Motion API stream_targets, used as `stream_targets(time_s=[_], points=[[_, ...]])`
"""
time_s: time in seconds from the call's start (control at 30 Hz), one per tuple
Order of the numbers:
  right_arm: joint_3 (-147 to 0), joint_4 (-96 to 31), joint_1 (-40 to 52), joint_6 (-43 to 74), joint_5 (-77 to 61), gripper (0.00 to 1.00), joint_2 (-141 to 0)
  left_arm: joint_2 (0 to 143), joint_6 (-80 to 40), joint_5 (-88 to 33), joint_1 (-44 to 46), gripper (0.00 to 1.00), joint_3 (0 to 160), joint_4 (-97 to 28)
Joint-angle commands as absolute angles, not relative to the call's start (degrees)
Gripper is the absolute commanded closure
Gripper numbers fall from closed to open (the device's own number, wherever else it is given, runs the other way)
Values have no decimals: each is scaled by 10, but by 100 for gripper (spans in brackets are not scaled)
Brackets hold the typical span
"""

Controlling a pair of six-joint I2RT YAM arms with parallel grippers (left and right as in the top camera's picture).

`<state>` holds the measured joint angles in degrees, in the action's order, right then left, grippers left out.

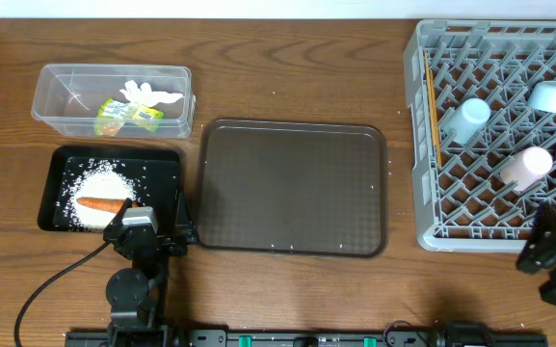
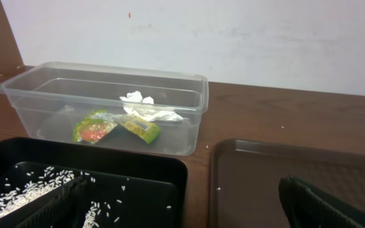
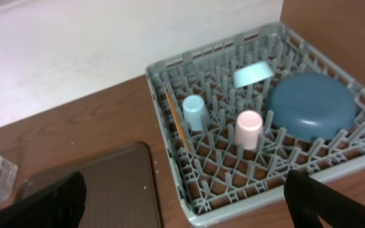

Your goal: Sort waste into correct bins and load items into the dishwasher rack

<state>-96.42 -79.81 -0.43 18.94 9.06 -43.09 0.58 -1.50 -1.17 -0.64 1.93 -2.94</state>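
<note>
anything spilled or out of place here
Only small stuff: a few loose rice grains lie on the brown tray, and one grain sits on the table beside the black tray.

Carrot (image 1: 101, 203) on rice (image 1: 104, 179), black tray (image 1: 61, 160); cups and bowls in rack (image 1: 419, 145).

Wooden table (image 1: 287, 58) with clear tub (image 1: 66, 92), black tray (image 1: 165, 173), brown serving tray (image 1: 292, 188) and grey dishwasher rack (image 1: 419, 145)
</note>
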Motion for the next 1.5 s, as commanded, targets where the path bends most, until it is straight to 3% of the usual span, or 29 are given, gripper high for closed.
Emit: stream_targets(time_s=[0.0,0.27,0.63,1.13,1.47], points=[[-874,-756,4,197,61,1,-383,2,-18,-11,-6,2,2,-38],[-548,-514,4,197,-59,1,-235,2,-18,-11,-6,2,2,-38],[-222,-305,13,218,-71,1,-67,2,-18,-11,-6,2,2,-38],[-2,-14,13,238,-27,1,-3,2,-18,-11,-6,2,2,-38],[-3,-43,13,33,-20,1,-3,2,-18,-11,-6,2,2,-38]])
